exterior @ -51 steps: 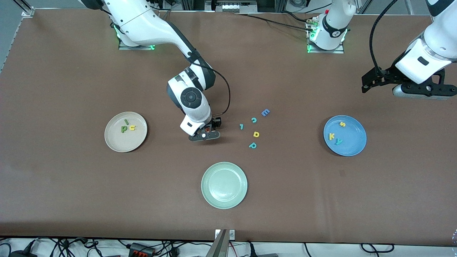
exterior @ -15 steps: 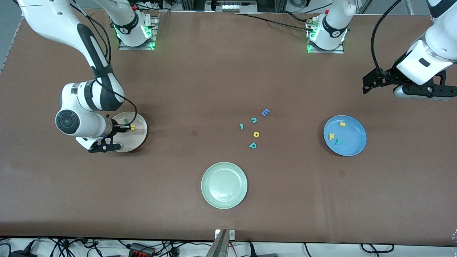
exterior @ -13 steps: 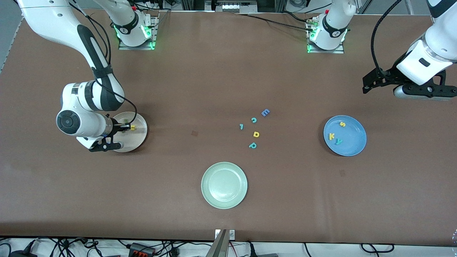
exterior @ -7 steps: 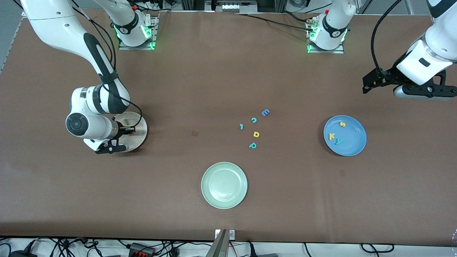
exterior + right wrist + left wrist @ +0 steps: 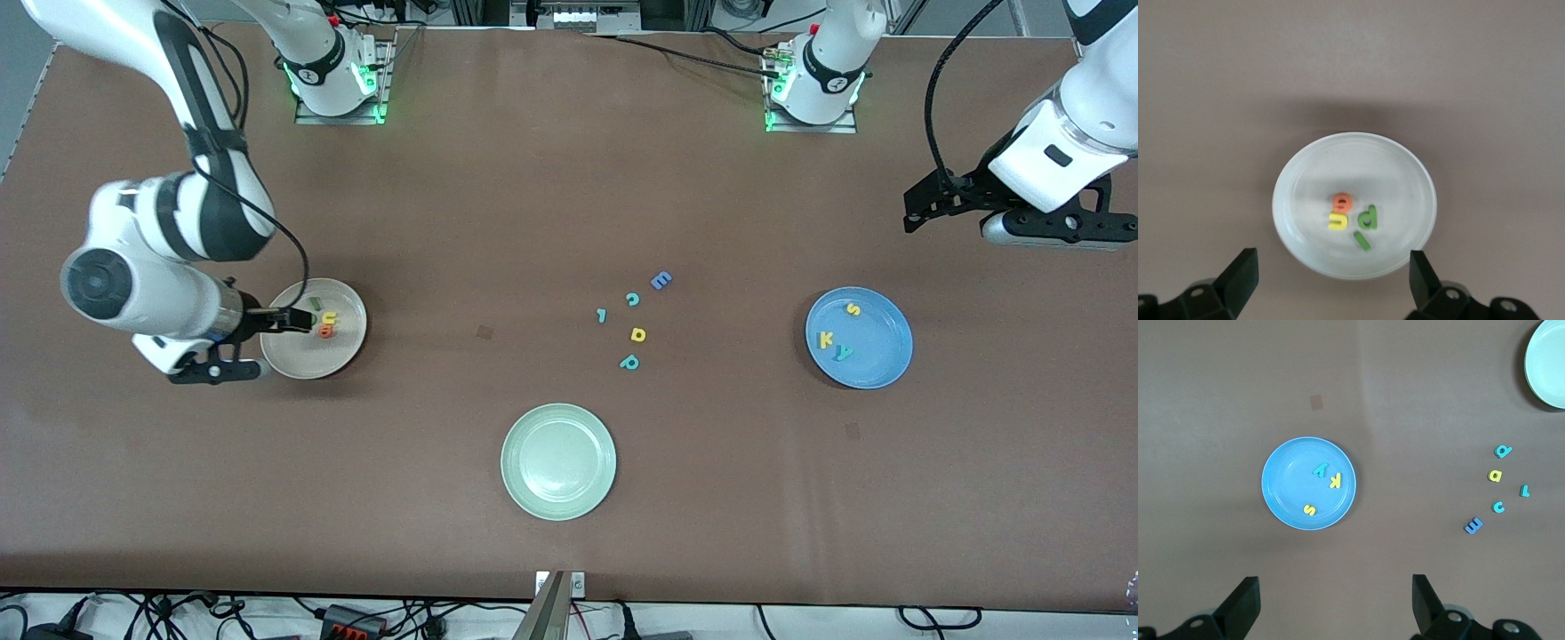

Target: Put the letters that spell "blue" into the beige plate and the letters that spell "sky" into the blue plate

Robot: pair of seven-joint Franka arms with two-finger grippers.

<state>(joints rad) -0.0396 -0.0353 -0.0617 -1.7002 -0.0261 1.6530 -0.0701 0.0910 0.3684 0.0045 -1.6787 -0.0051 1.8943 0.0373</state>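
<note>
Letters for "blue" lie together in the beige plate (image 5: 342,351): the orange e (image 5: 1342,201) touches the yellow u (image 5: 1337,221), with the green b/p shape (image 5: 1368,217) just beside them and the thin green bar (image 5: 1361,241) next to that. They sit near the plate's middle, probably because each was dropped from straight above. The right gripper (image 5: 253,342) hangs over that plate's edge, its fingers (image 5: 1238,277) spread wide and empty, which fits a release just made.

Measured from the beige plate, the blue plate (image 5: 889,364) sits well apart toward the left arm's end, holding the yellow s (image 5: 1309,510), yellow k (image 5: 1335,481) and teal y (image 5: 1320,469). The left gripper (image 5: 996,218) waits above the table near it, fingers apart and holding nothing. Between the two plates lie leftover letters (image 5: 636,320), seemingly decoys, and a pale green plate (image 5: 558,461) stands nearer the camera. Both words look complete.
</note>
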